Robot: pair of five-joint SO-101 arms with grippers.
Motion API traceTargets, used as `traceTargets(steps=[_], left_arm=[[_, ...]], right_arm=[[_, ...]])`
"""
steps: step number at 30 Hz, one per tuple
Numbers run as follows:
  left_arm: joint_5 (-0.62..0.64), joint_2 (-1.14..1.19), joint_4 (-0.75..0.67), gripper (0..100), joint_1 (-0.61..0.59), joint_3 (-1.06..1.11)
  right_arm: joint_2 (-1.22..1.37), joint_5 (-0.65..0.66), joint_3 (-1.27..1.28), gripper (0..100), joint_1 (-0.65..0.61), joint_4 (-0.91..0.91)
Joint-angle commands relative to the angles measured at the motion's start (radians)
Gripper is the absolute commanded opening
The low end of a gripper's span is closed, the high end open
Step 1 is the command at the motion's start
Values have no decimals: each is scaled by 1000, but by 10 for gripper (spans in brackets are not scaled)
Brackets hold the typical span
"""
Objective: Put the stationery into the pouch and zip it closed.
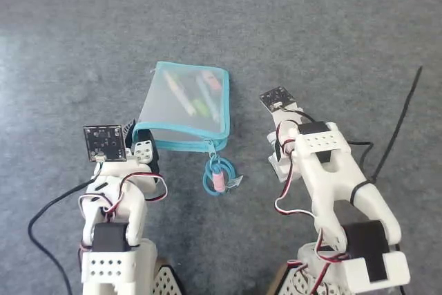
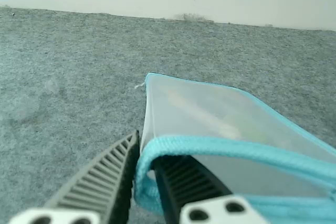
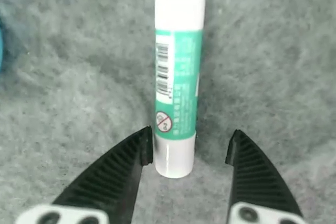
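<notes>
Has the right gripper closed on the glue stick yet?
No, the right gripper is part open, and the glue stick lies flat between its jaws, not clamped.

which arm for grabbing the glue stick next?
Right. The right gripper is open, with the glue stick lying between its jaws. The left gripper is shut on the pouch edge.
</notes>
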Motion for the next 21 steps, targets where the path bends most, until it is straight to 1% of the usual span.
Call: traceTargets(steps=[1,4,6,10,15,21], left_arm=[[-15,-14,-14,12,0,-12],[-15,-14,-14,12,0,-12],[-15,-14,-14,12,0,-12],[-15,-14,-14,12,0,-12],[-15,-14,-14,12,0,-12],[-15,-14,-14,12,0,-12]], right_arm=[[-7,6,-8,183,2,-13],[-7,6,-8,95,2,-12],[-7,6,-6,73,4,-1],[-7,6,0,117,2,48],[-7,9,31,203,2,53],[-7,9,40,213,2,47]])
